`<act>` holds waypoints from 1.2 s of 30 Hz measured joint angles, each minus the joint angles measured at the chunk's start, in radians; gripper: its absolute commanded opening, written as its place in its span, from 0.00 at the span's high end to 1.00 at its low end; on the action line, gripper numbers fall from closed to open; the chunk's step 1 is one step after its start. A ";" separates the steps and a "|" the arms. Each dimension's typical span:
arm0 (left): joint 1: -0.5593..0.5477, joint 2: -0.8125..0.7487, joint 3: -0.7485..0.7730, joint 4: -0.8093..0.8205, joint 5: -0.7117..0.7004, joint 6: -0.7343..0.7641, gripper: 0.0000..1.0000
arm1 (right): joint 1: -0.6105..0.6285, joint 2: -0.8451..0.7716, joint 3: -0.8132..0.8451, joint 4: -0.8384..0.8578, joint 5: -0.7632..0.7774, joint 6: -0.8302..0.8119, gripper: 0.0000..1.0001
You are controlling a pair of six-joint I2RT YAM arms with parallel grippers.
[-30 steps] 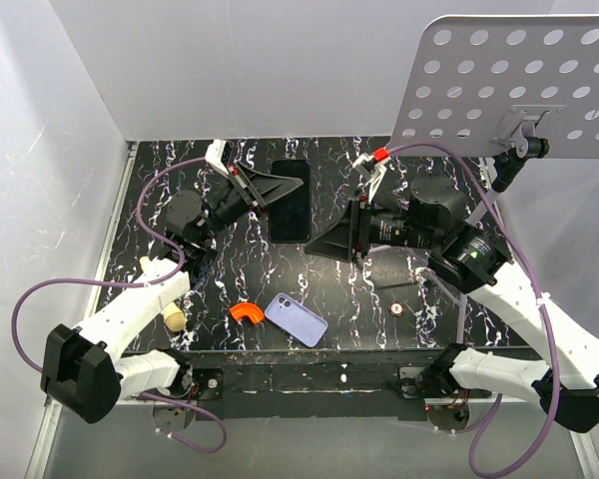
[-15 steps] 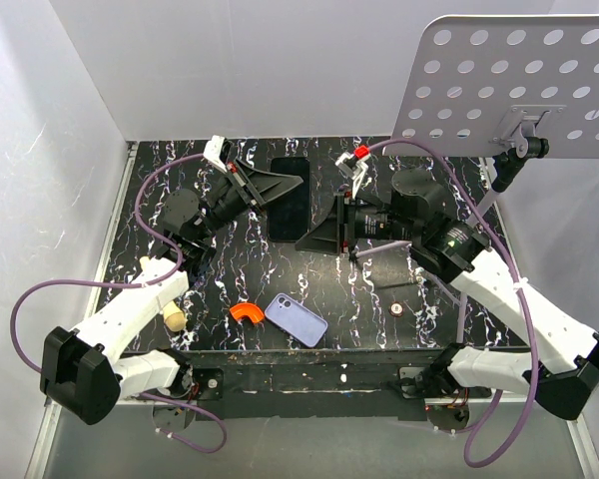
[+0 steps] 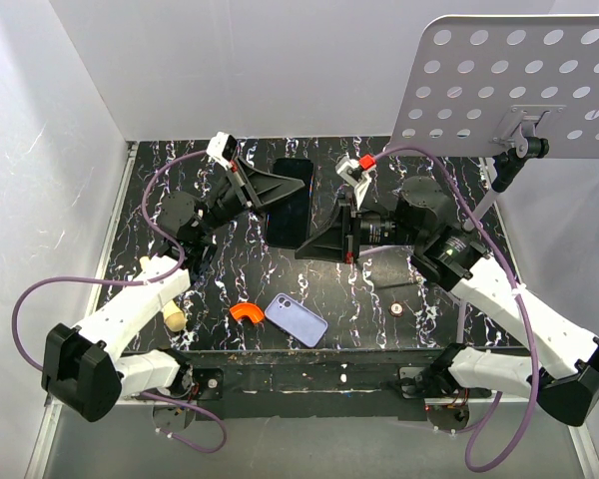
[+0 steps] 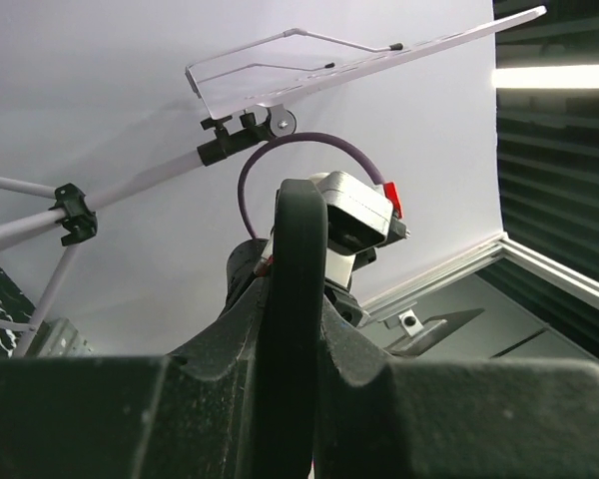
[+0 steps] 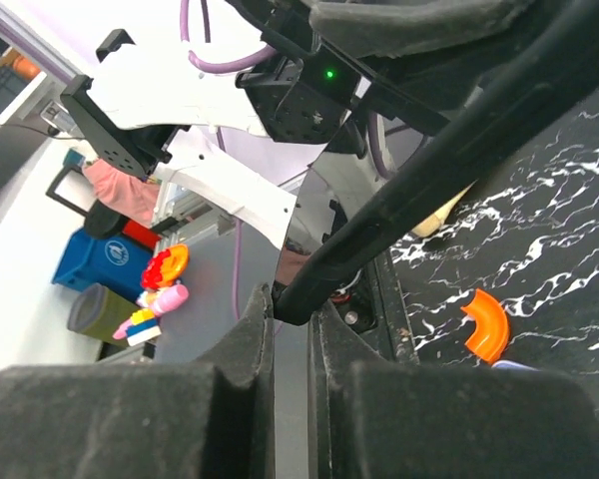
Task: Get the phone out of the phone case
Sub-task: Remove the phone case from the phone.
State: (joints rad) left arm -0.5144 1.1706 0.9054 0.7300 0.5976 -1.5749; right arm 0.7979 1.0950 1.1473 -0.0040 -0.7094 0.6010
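From above, the phone point(image 3: 292, 210), a black slab, is held up over the far middle of the marbled table point(image 3: 379, 289). The left gripper point(image 3: 295, 183) pinches its far left edge and the right gripper point(image 3: 307, 246) its near right corner, both sets of fingers closed narrow on it. Whether a case still wraps it I cannot tell from here. This view also shows what lies near the front edge: a lilac slab point(image 3: 297, 319) with a camera corner, an orange curved piece point(image 3: 246, 312) just beside it, a small round thing point(image 3: 396, 309), and a cream lump point(image 3: 173, 319) by the left arm.

The left wrist camera sees the phone point(image 4: 298, 279) edge-on, a thick rounded black rim rising from between its own fingers point(image 4: 110, 419). Beyond are the right wrist's white camera block point(image 4: 354, 215) and the underside of the perforated plate point(image 4: 359, 60).

The right wrist camera shows the phone point(image 5: 429, 180) as a thin dark bar clamped between its fingers point(image 5: 130, 419), with the orange curved piece point(image 5: 486, 324) on the table below.
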 measured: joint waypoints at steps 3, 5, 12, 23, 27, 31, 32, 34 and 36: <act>0.000 0.002 -0.001 0.012 0.008 -0.033 1.00 | 0.003 0.005 0.008 0.005 -0.003 -0.062 0.99; 0.002 0.002 -0.003 0.018 0.008 -0.053 1.00 | 0.004 0.020 0.034 -0.007 -0.015 -0.104 0.99; 0.015 0.002 -0.008 0.050 -0.004 -0.146 1.00 | 0.010 0.068 0.138 -0.100 -0.039 -0.235 0.99; 0.024 0.013 -0.013 0.070 -0.024 -0.173 1.00 | 0.017 0.087 0.195 -0.200 0.053 -0.191 0.99; 0.027 0.021 -0.013 0.060 -0.042 -0.148 1.00 | 0.016 0.087 0.205 -0.254 0.129 -0.045 0.99; 0.028 0.030 0.012 0.017 -0.044 -0.084 1.00 | 0.003 0.095 0.204 -0.298 0.183 0.089 0.99; 0.028 0.034 0.024 0.006 -0.043 -0.073 1.00 | -0.002 0.096 0.198 -0.289 0.187 0.116 0.99; 0.028 0.036 0.037 -0.004 -0.043 -0.050 1.00 | -0.010 0.090 0.171 -0.251 0.182 0.171 0.96; 0.028 0.036 0.041 -0.003 -0.041 -0.041 1.00 | -0.015 0.080 0.131 -0.179 0.167 0.226 0.90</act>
State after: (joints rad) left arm -0.4866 1.2068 0.9466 0.7269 0.5568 -1.6157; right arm 0.7826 1.1748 1.2785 -0.1829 -0.5423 0.8268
